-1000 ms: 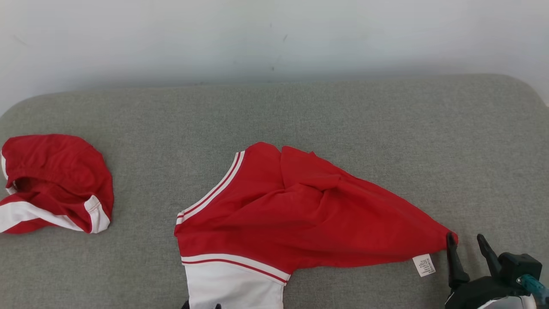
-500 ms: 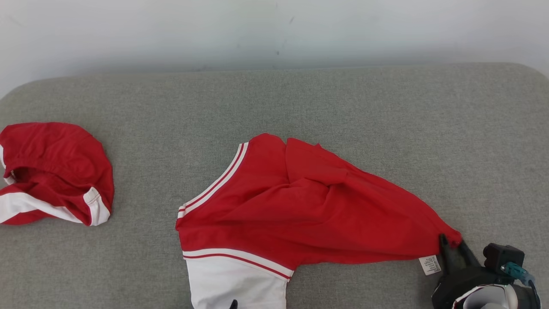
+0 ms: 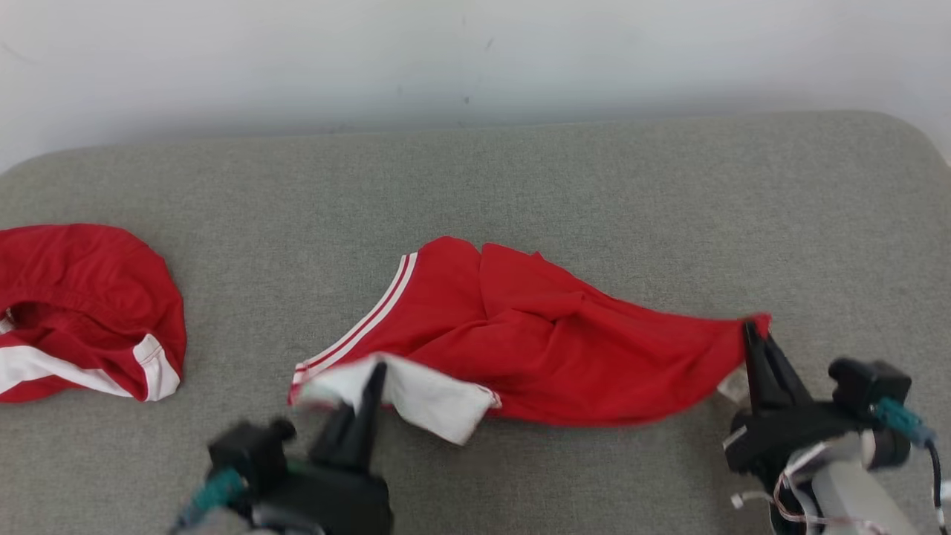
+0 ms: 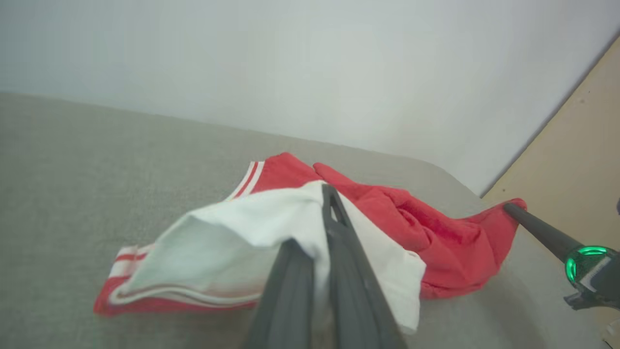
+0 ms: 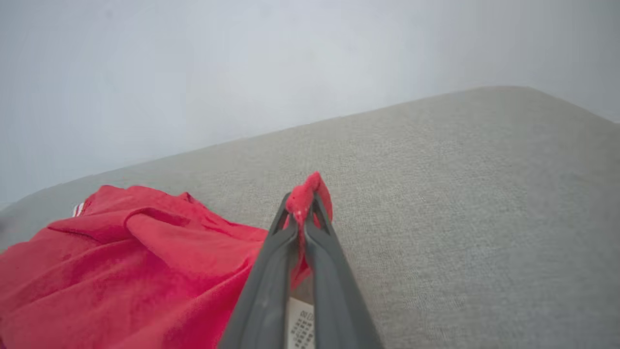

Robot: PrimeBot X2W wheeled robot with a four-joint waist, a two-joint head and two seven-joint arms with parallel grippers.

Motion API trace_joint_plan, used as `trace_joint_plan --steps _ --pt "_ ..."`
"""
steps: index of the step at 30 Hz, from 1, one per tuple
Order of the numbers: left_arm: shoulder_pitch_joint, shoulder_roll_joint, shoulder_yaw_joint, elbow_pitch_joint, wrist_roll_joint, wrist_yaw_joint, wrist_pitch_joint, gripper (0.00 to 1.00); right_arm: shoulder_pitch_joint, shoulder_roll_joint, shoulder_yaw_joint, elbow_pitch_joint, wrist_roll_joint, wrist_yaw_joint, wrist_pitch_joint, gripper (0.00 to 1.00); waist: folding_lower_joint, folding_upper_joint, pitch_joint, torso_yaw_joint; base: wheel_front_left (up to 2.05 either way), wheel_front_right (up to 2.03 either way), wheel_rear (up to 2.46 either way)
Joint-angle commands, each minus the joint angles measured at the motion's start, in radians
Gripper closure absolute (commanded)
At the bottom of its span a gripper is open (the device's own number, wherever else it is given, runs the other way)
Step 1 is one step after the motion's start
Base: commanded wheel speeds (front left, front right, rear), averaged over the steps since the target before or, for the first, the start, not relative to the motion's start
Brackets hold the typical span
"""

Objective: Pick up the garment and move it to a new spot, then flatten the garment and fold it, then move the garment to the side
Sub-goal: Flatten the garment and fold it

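Clamped: left gripper (image 3: 375,375) on white end of garment (image 3: 565,349), right gripper (image 3: 749,332) on red corner; right wrist view: probably its label (image 5: 302,327).

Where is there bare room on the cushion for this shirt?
Bare: the strip between shirt and wall; the gap between shirt and red garment at left. Crowded: the near edge, where the left end effector and right end effector grip it.

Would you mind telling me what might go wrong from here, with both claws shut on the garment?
The right claw pinches only a red corner tip of the garment, so it may slip out on lifting. Cloth is bunched between it and the left claw, so it may land creased. A second garment lies leftward and may get snagged.
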Motion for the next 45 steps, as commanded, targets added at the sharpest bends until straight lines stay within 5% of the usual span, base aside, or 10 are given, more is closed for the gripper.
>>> trace_joint_plan --steps 1,10,22,28,45 --pt "-0.049 0.021 -0.003 -0.009 -0.016 0.001 -0.001 1.0 -0.03 -0.011 0.015 -0.016 0.009 -0.002 0.0 1.0 0.0 -0.0001 0.004 -0.003 0.0 0.0 0.0" --pt "-0.609 0.153 -0.012 0.033 -0.106 0.001 0.131 1.0 -0.398 -0.099 0.134 -0.059 0.118 -0.002 0.053 1.0 0.0 -0.0001 0.145 -0.028 0.0 0.0 0.0" --pt "-1.477 0.197 -0.062 0.331 -0.113 0.001 0.26 1.0 -1.105 -0.177 0.061 0.089 0.231 -0.002 0.227 1.0 0.0 -0.0001 0.425 -0.038 0.0 0.0 0.0" --pt "-1.801 0.185 -0.059 0.498 -0.111 0.001 0.246 1.0 -1.401 -0.205 0.032 0.234 0.175 -0.002 0.253 1.0 0.0 -0.0001 0.474 -0.055 0.0 0.0 0.0" --pt "-1.978 0.175 -0.173 0.778 -0.128 0.001 0.172 1.0 -1.613 -0.14 0.101 0.494 0.141 -0.002 0.229 1.0 0.0 -0.0001 0.509 -0.077 0.0 0.0 0.0"
